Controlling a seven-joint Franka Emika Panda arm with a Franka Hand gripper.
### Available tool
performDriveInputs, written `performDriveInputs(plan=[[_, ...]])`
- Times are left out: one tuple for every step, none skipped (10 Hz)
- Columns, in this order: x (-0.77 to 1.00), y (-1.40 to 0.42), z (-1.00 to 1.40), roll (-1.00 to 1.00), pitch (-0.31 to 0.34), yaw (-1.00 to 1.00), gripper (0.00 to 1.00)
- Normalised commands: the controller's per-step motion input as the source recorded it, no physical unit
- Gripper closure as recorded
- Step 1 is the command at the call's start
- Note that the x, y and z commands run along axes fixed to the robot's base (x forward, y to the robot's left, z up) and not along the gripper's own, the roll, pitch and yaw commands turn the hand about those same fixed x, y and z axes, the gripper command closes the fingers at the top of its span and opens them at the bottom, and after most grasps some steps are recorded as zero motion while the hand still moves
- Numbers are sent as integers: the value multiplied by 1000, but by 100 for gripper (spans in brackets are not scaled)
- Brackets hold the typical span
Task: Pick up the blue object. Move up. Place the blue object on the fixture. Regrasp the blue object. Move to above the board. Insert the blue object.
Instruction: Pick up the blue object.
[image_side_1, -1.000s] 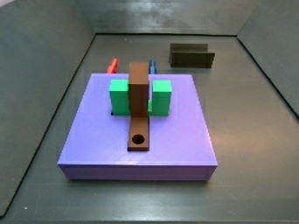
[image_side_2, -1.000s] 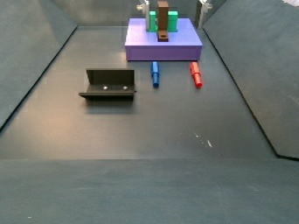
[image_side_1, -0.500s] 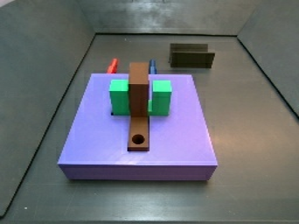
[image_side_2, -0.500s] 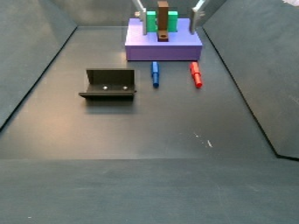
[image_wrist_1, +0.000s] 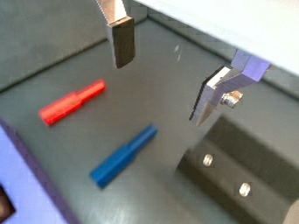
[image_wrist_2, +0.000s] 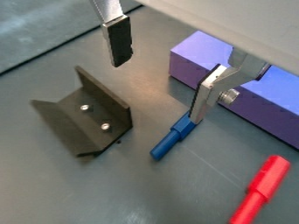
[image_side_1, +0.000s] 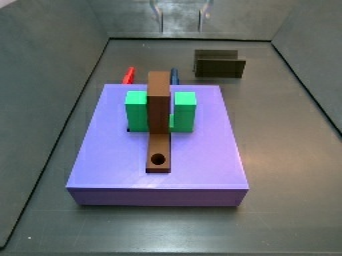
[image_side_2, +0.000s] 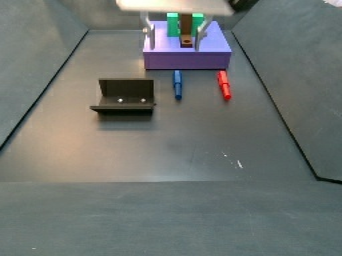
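Gripper (image_wrist_2: 162, 74) high over the floor, jaws wide apart, nothing between the silver plates and dark pads (image_wrist_2: 117, 42); seen at the top edge in a side view too (image_side_2: 178, 28), hanging near the board's floor-side edge

Down below, blue object (image_wrist_2: 173, 140) flat on the dark floor, untouched, just off the edge of the lavender board (image_wrist_2: 233, 83); in a wrist view sitting a little short of the midline between the two fingers, closer to the finger with the screw. Same peg in a side view (image_side_2: 177, 85), between the fixture (image_side_2: 124, 97) and the red peg (image_side_2: 223, 84), long axis pointing straight away from the board edge, roughly parallel to its red neighbour

Judging from that: pick-up step not yet begun, descent called for, almost straight down with a small sideways shift to centre the peg. Fingers looking to straddle the slim peg across its width rather than along its length, though exact alignment hard to tell from these angles

Red peg well clear to one side (image_wrist_1: 70, 102), fixture open-faced on the other (image_wrist_2: 82, 114), two screw heads visible on its floor

No brands, labels or readable writing anywhere
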Motion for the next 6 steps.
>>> performDriveInputs(plan=[[151, -463, -651, -74, -297, -9, 0], [157, -420, -634, -83, -256, 0, 0], [46, -431, -609, -57, -273, 0, 0], [123, -374, -580, -4, -274, 0, 0], [280, -326, -440, 46, -124, 0, 0], [120, -277, -377, 121, -111, 0, 0]])
